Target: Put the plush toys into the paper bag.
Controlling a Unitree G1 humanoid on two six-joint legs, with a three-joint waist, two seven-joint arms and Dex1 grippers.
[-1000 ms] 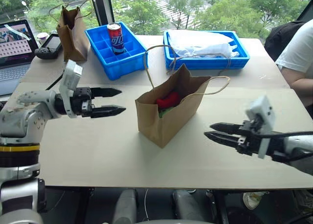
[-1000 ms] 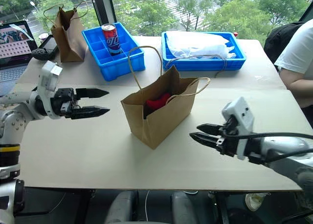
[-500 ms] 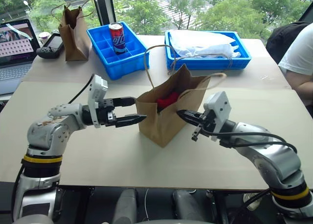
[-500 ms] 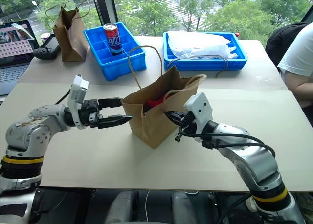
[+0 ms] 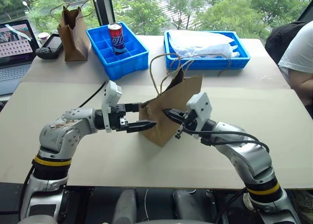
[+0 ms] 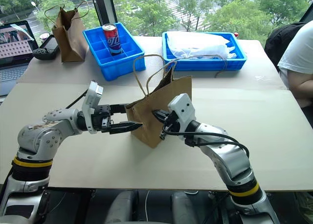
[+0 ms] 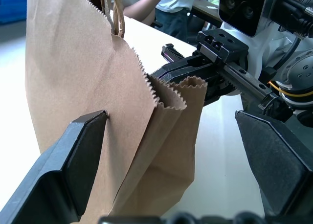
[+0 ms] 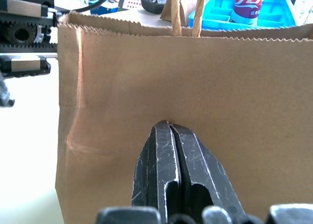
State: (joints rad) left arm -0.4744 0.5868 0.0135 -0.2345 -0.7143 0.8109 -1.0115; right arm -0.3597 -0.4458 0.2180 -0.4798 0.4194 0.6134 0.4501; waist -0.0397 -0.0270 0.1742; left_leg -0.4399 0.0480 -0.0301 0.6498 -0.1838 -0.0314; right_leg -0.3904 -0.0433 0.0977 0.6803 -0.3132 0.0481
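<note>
Your paper bag (image 5: 168, 111) stood near the middle of the pale table (image 5: 274, 150), its mouth pressed nearly flat and both loop handles (image 5: 166, 67) standing up together. No plush toy could be seen at the mouth.

Your left gripper (image 5: 142, 117) came at the bag's narrow end with fingers spread wide, one on each side of the folded edge. Your right gripper (image 5: 168, 114) had its fingers closed tight together, tips against the bag's broad face, holding nothing.

Behind the bag, well apart from it: a blue compartment tray (image 5: 117, 50) with a red soda can (image 5: 116, 37) upright in one cell, a second blue tray (image 5: 208, 50) holding white plastic wrapping (image 5: 205, 43), and a narrower brown bag (image 5: 73, 31) at the far left. A laptop (image 5: 17, 43) and a dark handheld device (image 5: 49, 47) sat at the left edge. A person's white sleeve (image 5: 298, 53) showed at the right.

The left wrist view gave you the bag's gusset fold between the wide fingers (image 7: 68, 170), with the right gripper beyond it. The right wrist view gave you the closed fingertips (image 8: 168, 150) on the brown paper and the can past the rim.
</note>
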